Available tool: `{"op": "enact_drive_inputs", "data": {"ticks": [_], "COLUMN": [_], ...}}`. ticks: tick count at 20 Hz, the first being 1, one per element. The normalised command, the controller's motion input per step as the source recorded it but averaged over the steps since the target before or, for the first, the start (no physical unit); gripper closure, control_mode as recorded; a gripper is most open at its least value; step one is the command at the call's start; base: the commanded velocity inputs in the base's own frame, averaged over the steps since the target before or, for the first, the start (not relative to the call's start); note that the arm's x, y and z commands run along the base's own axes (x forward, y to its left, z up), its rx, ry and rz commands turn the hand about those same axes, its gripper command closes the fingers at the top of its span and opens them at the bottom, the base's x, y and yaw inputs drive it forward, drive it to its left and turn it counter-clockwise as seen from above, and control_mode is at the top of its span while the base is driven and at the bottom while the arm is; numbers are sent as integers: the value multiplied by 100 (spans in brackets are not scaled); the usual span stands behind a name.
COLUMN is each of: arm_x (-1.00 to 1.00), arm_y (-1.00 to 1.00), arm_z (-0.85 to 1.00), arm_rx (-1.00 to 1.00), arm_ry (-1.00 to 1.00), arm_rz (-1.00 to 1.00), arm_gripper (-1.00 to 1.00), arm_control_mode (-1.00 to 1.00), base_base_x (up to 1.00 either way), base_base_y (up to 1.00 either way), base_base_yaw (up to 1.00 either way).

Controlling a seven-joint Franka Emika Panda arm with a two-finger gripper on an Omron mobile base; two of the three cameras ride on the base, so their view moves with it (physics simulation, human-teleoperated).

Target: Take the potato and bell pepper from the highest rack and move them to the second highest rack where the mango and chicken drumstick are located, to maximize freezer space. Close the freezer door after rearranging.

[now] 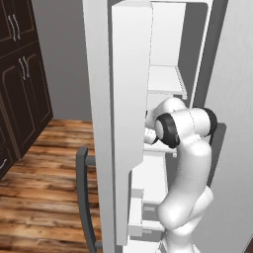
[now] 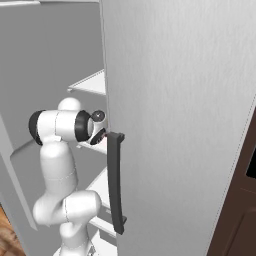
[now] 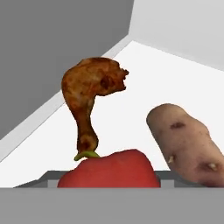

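In the hand view the drumstick (image 3: pixel 91 98) is seen at left, thick end up, thin end down toward the pepper (image 3: pixel 109 169). The pepper sits right at the camera's foot, dead ahead and nearest the tool, its green stem touching the drumstick's tip. To the right lies the potato (image 3: pixel 188 144), long axis slanting away, on the white shelf (image 3: pixel 144 83). The finger tips are not made out, so whether the pepper is held cannot be told. From the base, the wrist is hidden behind the door (image 1: pixel 129 99) inside the freezer (image 2: pixel 175 110).
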Motion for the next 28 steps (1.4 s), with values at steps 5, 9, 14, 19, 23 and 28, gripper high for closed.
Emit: {"op": "enact_drive_inputs", "data": {"ticks": [5,9,14,19,23,28], "arm_x": [1,-32,-61,-61,-65,-65], "arm_y": [0,0,1,9,16,23], "arm_z": [-40,0,24,55,65,56], "arm_rx": [0,0,1,0,0,0], "arm_ry": [0,0,0,0,0,0], "arm_rz": [1,0,0,0,0,0], "arm_gripper": [-100,-100,-100,-100,-100,-100], "arm_control_mode": [-100,-100,-100,-100,-100,-100], "base_base_x": [0,0,0,0,0,0], "base_base_y": [0,0,0,0,0,0], "base_base_yaw": [0,0,0,0,0,0]}}
